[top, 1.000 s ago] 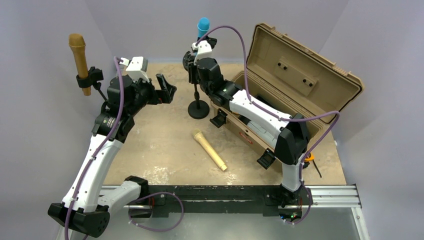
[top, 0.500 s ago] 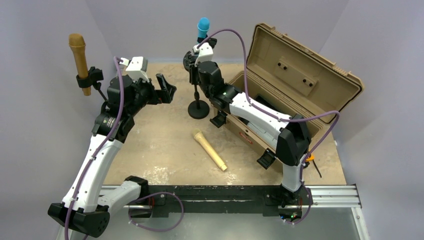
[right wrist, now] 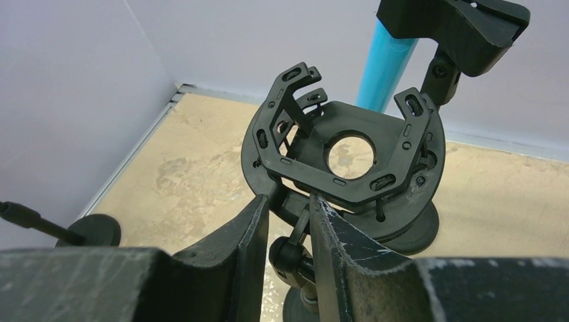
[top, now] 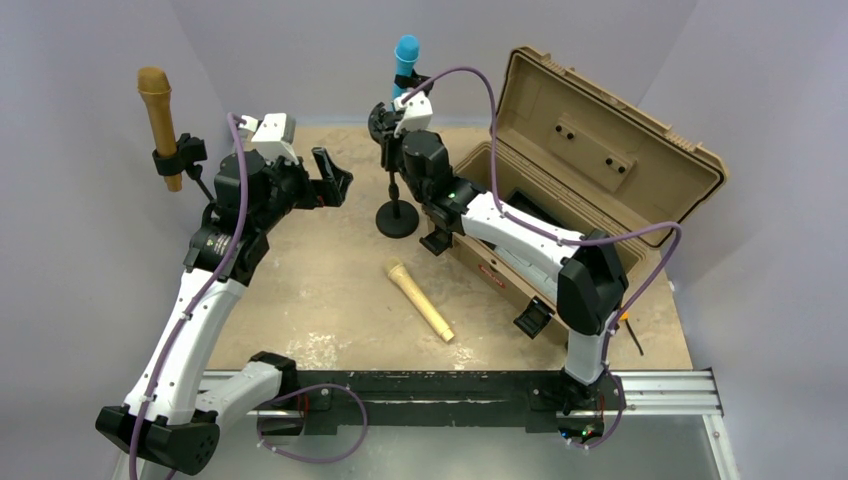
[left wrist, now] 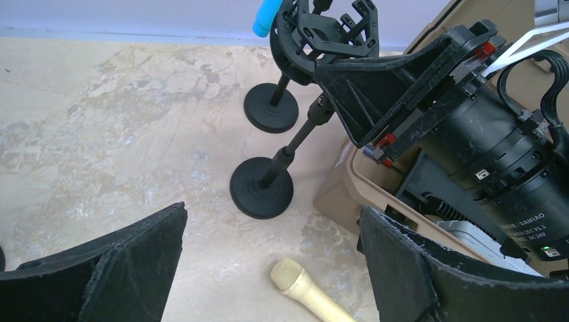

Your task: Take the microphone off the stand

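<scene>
A cream microphone (top: 420,300) lies flat on the bench (top: 300,300) nearest the arm bases. Its round mesh head points toward the far side and its tapered handle runs back toward the near right. Nothing touches it.

Just beyond it is the near stand (top: 397,218), with a round black foot, a thin tilted stem and a black ring cradle on top. The bench shows through the hole in the cradle. The right gripper (right wrist: 287,211) sits on the stem right under the cradle. Its fingers (right wrist: 228,255) are drawn in to a narrow slot, with the stem's ball joint pinched between them. The right arm reaches there from the near right, across the front of the open tan case (top: 600,150).

The left arm rises from the near left, with its wrist turned toward the stands. The left gripper (top: 335,178) hangs above the bench, its fingers (left wrist: 121,268) spread wide and holding nothing.

Farther back, a blue microphone (top: 406,52) stands upright in the black clip of the far stand (left wrist: 271,107). At the far left a brown microphone (top: 158,115) is clipped upright near the wall. The foot of its stand seems to be hidden behind the left arm.
</scene>
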`<move>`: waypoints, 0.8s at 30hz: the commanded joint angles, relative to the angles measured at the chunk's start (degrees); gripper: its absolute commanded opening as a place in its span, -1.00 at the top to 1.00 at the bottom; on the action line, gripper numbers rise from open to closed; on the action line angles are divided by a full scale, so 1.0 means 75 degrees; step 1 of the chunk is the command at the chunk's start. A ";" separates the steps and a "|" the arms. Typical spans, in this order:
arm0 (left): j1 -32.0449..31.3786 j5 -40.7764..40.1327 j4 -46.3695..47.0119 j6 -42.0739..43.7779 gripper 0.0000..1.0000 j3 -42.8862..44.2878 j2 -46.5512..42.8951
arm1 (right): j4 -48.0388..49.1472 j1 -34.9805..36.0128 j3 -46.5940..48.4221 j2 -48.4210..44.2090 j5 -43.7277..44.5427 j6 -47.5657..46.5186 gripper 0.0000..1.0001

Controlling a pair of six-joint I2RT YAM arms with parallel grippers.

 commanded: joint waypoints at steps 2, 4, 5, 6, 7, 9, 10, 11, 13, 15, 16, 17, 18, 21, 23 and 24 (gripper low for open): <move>-0.0036 -0.0089 0.0192 0.0088 -0.95 0.0153 -0.0106 | -0.2082 0.0141 -0.0620 0.0974 0.0274 0.0103 0.45; -0.0033 -0.0077 0.0197 0.0082 -0.94 0.0161 -0.0116 | -0.2253 0.0141 -0.0578 0.1108 0.0487 0.0023 0.44; -0.0037 -0.0077 0.0192 0.0096 -0.94 0.0156 -0.0119 | -0.2346 0.0160 -0.0583 0.1153 0.0652 -0.0003 0.44; -0.0036 -0.0087 0.0191 0.0099 -0.94 0.0155 -0.0122 | -0.2452 0.0178 -0.0594 0.1203 0.0822 -0.0007 0.43; -0.0036 -0.0094 0.0191 0.0099 -0.94 0.0164 -0.0120 | -0.2519 0.0182 -0.0642 0.1233 0.0937 -0.0024 0.42; -0.0036 -0.0100 0.0179 0.0098 -0.94 0.0165 -0.0119 | -0.2610 0.0188 -0.0773 0.1259 0.1035 -0.0096 0.40; -0.0036 -0.0100 0.0179 0.0093 -0.94 0.0167 -0.0119 | -0.2618 0.0204 -0.0821 0.1273 0.1044 -0.0144 0.40; -0.0042 -0.0090 0.0181 0.0093 -0.95 0.0167 -0.0117 | -0.2590 0.0206 -0.0871 0.1290 0.1058 -0.0169 0.40; -0.0037 -0.0067 0.0179 0.0087 -0.94 0.0167 -0.0108 | -0.2517 0.0215 -0.0885 0.1356 0.1045 -0.0217 0.39; -0.0039 -0.0059 0.0179 0.0081 -0.94 0.0167 -0.0115 | -0.2442 0.0260 -0.0833 0.1467 0.1027 -0.0258 0.39; -0.0036 -0.0073 0.0182 0.0087 -0.94 0.0167 -0.0119 | -0.2374 0.0285 -0.0805 0.1525 0.0996 -0.0287 0.39; -0.0036 -0.0091 0.0179 0.0092 -0.94 0.0167 -0.0119 | -0.2295 0.0301 -0.0778 0.1576 0.0926 -0.0332 0.39; -0.0036 -0.0105 0.0182 0.0092 -0.94 0.0167 -0.0119 | -0.2250 0.0313 -0.0741 0.1632 0.0878 -0.0350 0.38; -0.0039 -0.0123 0.0185 0.0104 -0.95 0.0156 -0.0117 | -0.2260 0.0356 -0.0522 0.1716 0.0951 -0.0316 0.38; -0.0036 -0.0114 0.0193 0.0104 -0.94 0.0145 -0.0099 | -0.2276 0.0374 -0.0320 0.1587 0.1026 -0.0320 0.36; -0.0036 -0.0104 0.0197 0.0095 -0.95 0.0144 -0.0086 | -0.2264 0.0381 -0.0217 0.1486 0.1006 -0.0327 0.35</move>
